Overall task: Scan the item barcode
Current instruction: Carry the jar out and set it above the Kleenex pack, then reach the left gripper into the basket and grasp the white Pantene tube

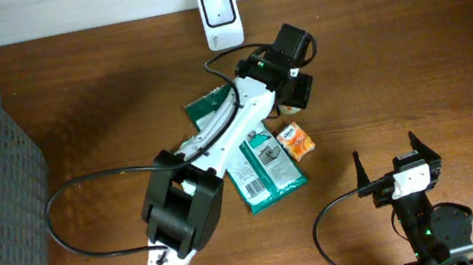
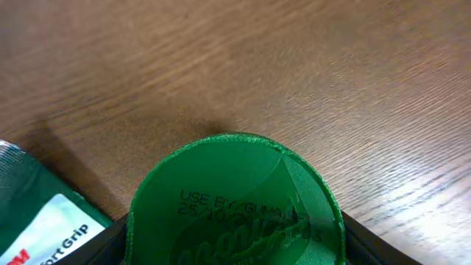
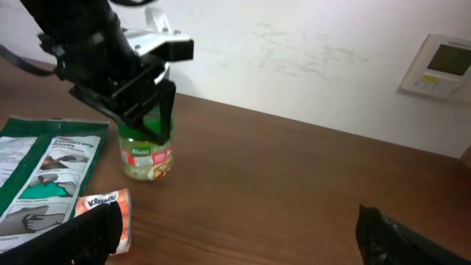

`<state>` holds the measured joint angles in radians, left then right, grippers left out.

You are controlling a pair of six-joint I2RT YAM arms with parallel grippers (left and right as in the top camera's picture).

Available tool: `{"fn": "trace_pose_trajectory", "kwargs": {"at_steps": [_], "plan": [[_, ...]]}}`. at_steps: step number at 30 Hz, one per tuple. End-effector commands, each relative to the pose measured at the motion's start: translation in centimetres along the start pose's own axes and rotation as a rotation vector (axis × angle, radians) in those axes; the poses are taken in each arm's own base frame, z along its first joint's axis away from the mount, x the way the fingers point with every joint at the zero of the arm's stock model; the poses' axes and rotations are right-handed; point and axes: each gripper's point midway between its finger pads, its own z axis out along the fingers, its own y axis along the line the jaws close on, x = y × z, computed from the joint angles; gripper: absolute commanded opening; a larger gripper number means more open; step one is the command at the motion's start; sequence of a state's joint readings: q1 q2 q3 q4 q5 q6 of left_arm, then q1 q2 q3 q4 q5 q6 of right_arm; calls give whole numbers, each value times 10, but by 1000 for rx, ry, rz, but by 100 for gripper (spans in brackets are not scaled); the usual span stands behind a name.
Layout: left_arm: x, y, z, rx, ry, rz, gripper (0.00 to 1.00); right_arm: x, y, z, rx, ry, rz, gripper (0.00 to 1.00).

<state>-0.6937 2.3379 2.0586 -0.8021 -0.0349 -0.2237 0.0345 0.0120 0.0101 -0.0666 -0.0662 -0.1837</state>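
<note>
The Knorr jar (image 3: 149,156) stands near the counter's (image 1: 412,38) back edge, close to the white scanner (image 1: 221,16). The left jaws are opening around its green lid (image 2: 235,199) from above. The right jaws gape wide, empty, near the front edge.

Bright, even light is falling across the table (image 1: 413,47), glaring on the wood in the left wrist view; the green lid (image 2: 235,199) is casting a soft leftward shadow, the far wood blurring.
</note>
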Motion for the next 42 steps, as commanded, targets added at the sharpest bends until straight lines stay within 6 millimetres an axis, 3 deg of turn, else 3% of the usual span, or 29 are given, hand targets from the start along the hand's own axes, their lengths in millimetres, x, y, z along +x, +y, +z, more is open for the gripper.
{"fn": "trace_pose_trajectory", "kwargs": {"at_steps": [1,2,3,5,7,10,11,14,16,17,19,20,26,28,31,33,36,42], "plan": [[0,5,7,-23,2,7,81,2,3,0,-15,2,1,98],[0,5,7,-23,2,7,91,2,3,0,-15,2,1,98],[1,5,7,-24,5,8,95,2,3,0,-15,2,1,98],[-5,6,-2,-22,-12,6,95,2,3,0,-15,2,1,99],[-31,15,-42,-23,-81,-3,94,2,3,0,-15,2,1,98],[-70,53,-145,-77,-219,-24,94,2,3,0,-15,2,1,98],[-75,81,-192,-125,-272,-67,93,2,3,0,-15,2,1,98],[-68,150,-272,-248,-359,-183,89,2,3,0,-15,2,1,98],[-50,212,-328,-349,-419,-316,84,2,3,0,-15,2,1,98],[-29,254,-358,-408,-445,-456,84,2,3,0,-15,2,1,98],[4,304,-386,-496,-450,-626,84,2,3,0,-15,2,1,98],[57,363,-406,-603,-406,-841,84,2,3,0,-15,2,1,98],[176,448,-420,-773,-270,-1193,85,2,3,0,-15,2,1,98],[217,468,-414,-811,-207,-1283,85,2,3,0,-15,2,1,99],[261,495,-386,-839,-122,-1274,84,2,3,0,-15,2,1,98],[279,509,-372,-842,-101,-1241,85,2,3,0,-15,2,1,98],[301,525,-347,-773,-55,-1057,84,2,3,0,-15,2,1,98],[345,535,-313,-721,25,-847,86,2,3,0,-15,2,1,98]]}}
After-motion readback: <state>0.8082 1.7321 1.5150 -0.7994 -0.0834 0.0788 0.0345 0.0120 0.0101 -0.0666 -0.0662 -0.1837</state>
